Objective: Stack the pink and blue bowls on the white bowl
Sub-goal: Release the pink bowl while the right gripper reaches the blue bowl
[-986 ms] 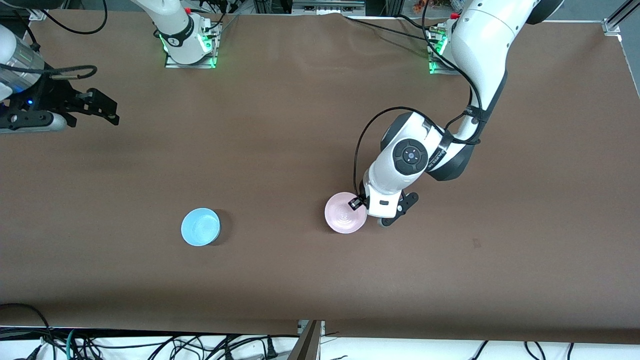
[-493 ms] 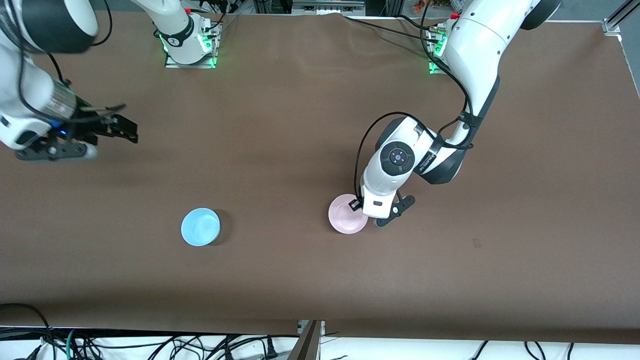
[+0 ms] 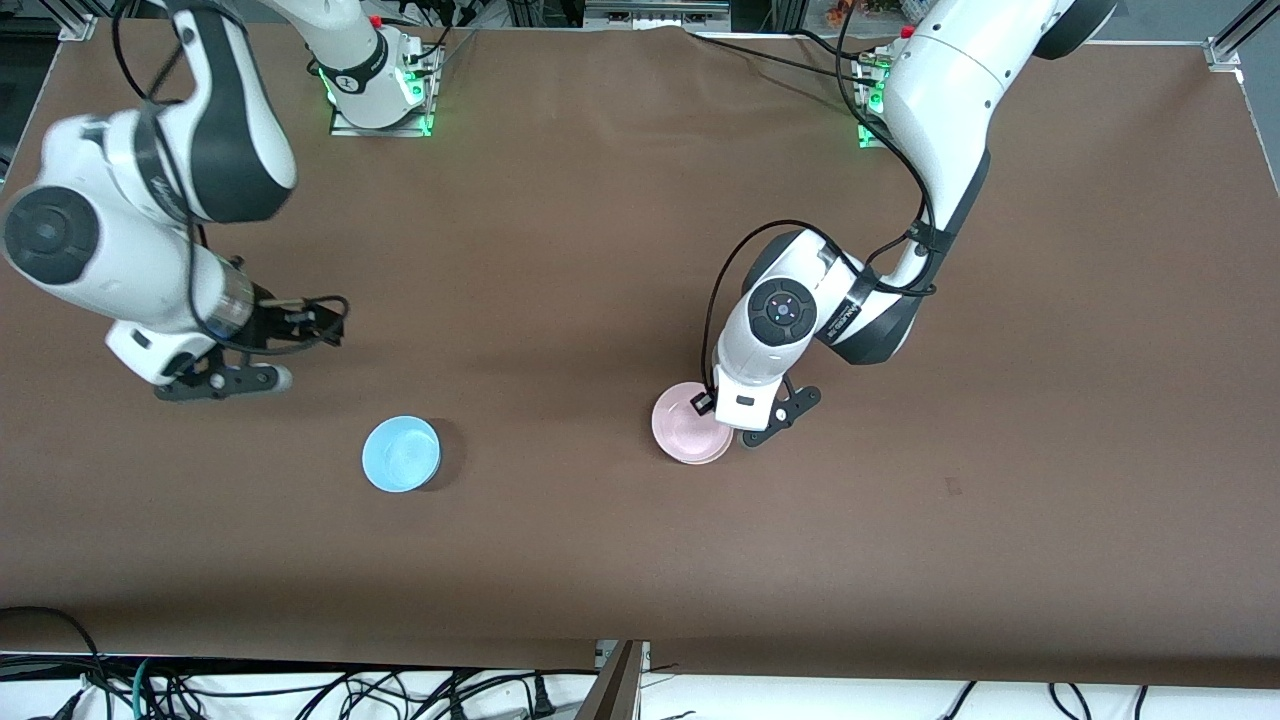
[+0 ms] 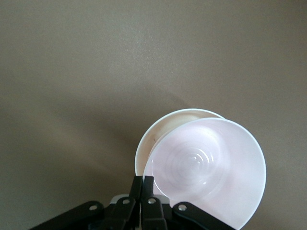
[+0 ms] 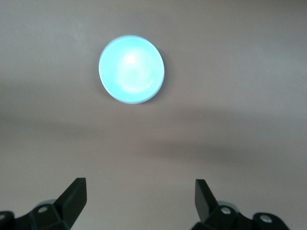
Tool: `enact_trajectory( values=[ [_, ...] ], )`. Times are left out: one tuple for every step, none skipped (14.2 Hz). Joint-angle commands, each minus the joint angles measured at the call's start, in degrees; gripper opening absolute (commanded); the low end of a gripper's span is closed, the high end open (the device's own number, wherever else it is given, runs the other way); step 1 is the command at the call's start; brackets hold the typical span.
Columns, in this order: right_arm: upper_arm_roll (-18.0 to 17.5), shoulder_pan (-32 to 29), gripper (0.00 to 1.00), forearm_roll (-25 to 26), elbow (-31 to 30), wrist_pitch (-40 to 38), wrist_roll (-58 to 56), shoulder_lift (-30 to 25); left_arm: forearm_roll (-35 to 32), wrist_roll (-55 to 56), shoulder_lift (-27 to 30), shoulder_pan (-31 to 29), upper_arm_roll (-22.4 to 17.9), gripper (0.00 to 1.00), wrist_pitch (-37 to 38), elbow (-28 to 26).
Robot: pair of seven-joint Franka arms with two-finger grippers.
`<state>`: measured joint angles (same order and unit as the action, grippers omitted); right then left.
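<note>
L gripper (image 3: 722,408) is clenched on the rim of the pink bowl (image 3: 690,432), fingers (image 4: 142,191) pinching the edge on the side toward the arm bases. In the L wrist view the pink bowl (image 4: 208,167) sits tilted and offset over the white bowl (image 4: 158,132), whose rim peeks out from under it; can't tell whether the two touch. Both are around mid-table, a bit toward the L arm's end and nearer the front-camera edge than the bases. Blue bowl (image 3: 401,453) sits alone on the brown table (image 3: 600,250), upright, toward the R arm's end, well apart from the pink/white pair and about as near the front-camera edge. R gripper (image 3: 300,325) hangs over bare table toward the R arm's end; fingers (image 5: 74,194) released, spread wide, nothing between them. R wrist view shows the blue bowl (image 5: 131,69) ahead of the open fingers, apart from them. Cables (image 3: 300,690) lie along the front-camera edge, off the table.
</note>
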<state>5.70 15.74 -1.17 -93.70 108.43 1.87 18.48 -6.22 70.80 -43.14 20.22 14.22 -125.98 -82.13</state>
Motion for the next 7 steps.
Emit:
enact_trajectory(
  values=[
    [-0.08,0.25,1.00,-0.68,5.79,5.01,-2.30,8.47,-1.87,0.66,0.69,-0.62,-0.60,0.21,-0.40,0.04],
    [-0.08,-0.18,1.00,-1.20,7.12,6.08,-3.18,10.85,-1.87,0.48,0.69,-1.06,-0.60,0.45,-0.40,0.13],
    [0.01,-0.45,1.00,-3.47,7.65,6.70,-4.41,12.44,-1.87,0.39,0.69,-1.59,-0.60,0.51,-0.40,0.13],
    [0.19,-0.54,1.00,-5.84,7.66,7.49,-5.90,13.93,-1.87,0.39,0.78,-1.94,-0.60,0.59,-0.40,0.13],
    [0.27,-1.24,1.00,-7.34,7.66,9.32,-7.83,15.51,-1.78,0.39,0.78,-1.94,-0.60,0.64,-0.40,0.13],
    [0.28,-2.20,1.00,-7.79,7.49,11.86,-9.59,17.01,-1.87,0.30,0.78,-2.03,-0.60,0.68,-0.40,0.13],
    [0.28,-2.38,1.00,-7.88,7.14,13.89,-11.00,18.42,-1.95,0.22,0.78,-2.38,-0.60,0.69,-0.40,0.13]
  ],
)
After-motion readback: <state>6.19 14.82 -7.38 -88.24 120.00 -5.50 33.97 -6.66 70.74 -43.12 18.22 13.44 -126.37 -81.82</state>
